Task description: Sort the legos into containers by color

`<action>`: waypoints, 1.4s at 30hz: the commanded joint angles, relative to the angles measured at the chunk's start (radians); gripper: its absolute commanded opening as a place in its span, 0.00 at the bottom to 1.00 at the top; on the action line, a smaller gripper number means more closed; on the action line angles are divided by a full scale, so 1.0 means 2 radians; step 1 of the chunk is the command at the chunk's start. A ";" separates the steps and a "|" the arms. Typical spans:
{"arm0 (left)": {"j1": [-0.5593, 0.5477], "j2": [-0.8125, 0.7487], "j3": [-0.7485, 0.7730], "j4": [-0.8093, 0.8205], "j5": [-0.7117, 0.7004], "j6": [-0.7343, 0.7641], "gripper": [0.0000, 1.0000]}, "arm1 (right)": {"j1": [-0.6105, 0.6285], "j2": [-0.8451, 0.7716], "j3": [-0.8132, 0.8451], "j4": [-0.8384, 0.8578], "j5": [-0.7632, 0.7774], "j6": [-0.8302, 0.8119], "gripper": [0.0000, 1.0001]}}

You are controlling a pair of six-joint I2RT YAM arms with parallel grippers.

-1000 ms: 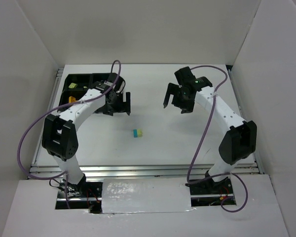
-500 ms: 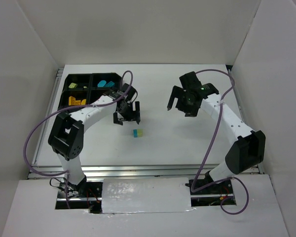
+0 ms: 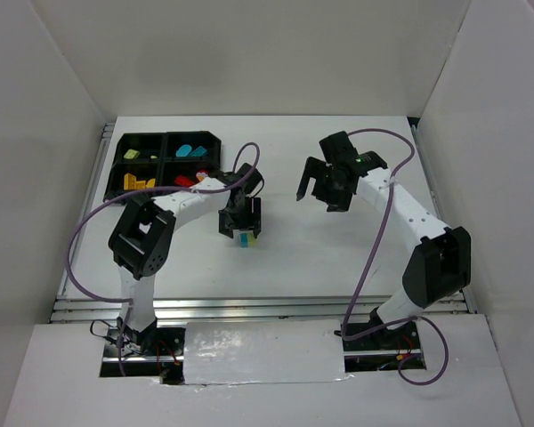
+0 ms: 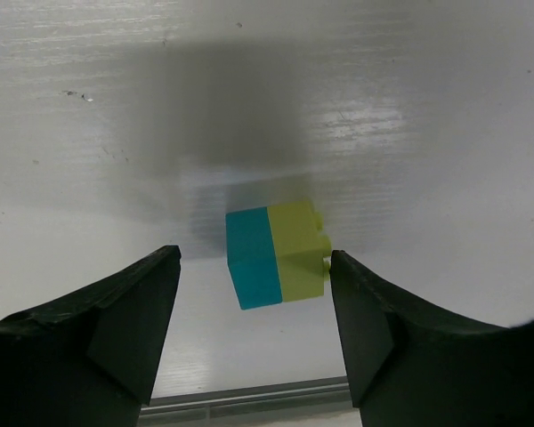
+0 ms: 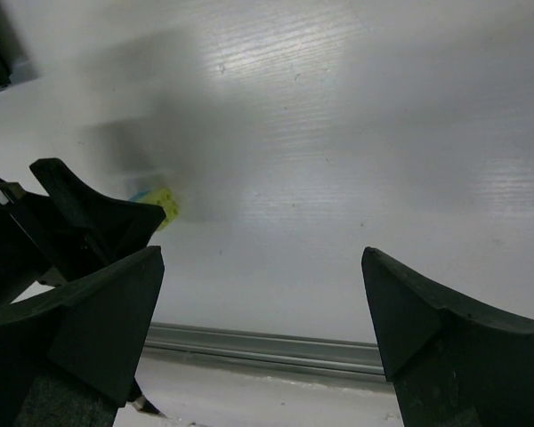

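Tabletop (image 3: 338, 258): plain white, matte, with an aluminium rail (image 3: 249, 307) along the near edge. White panels (image 3: 249, 62) box it in at the back and on both sides.

We see the black tray (image 3: 165, 149) in the far-left corner. Its far-right compartment holds teal legos (image 3: 189, 151) and its near-left one yellow legos (image 3: 141, 183). Red legos (image 3: 185, 181) lie near-right, partly behind the left arm, and one yellowish piece (image 3: 130, 155) sits far-left.

One teal-and-yellow brick (image 4: 276, 253) lies loose mid-table, well apart from the tray.

Left pincer (image 4: 254, 267) straddles it, fingers (image 4: 133, 311) apart, with a clear gap on the teal side. The yellow side sits just beside the other finger; we cannot tell whether it touches. The brick rests on the tabletop, not gripped.

Right pincer (image 3: 319, 191) hangs wide open over bare surface right of centre, holding nothing.

Versus a second ago:
- The left pincer was beside the tray and has swung over onto the brick, its gap narrower.
- The brick has not moved.
- The tray's right compartments are now uncovered.
- The right arm has barely shifted.
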 commanded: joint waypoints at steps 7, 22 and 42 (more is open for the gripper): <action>-0.002 0.018 -0.005 0.009 0.018 -0.009 0.79 | 0.001 -0.025 -0.014 0.019 -0.009 -0.005 1.00; -0.001 -0.108 -0.012 0.167 0.112 0.152 0.00 | -0.046 -0.045 -0.054 0.120 -0.182 0.057 1.00; 0.000 -0.163 0.012 0.179 0.323 0.352 0.00 | -0.069 0.025 0.034 0.049 -0.429 0.032 0.79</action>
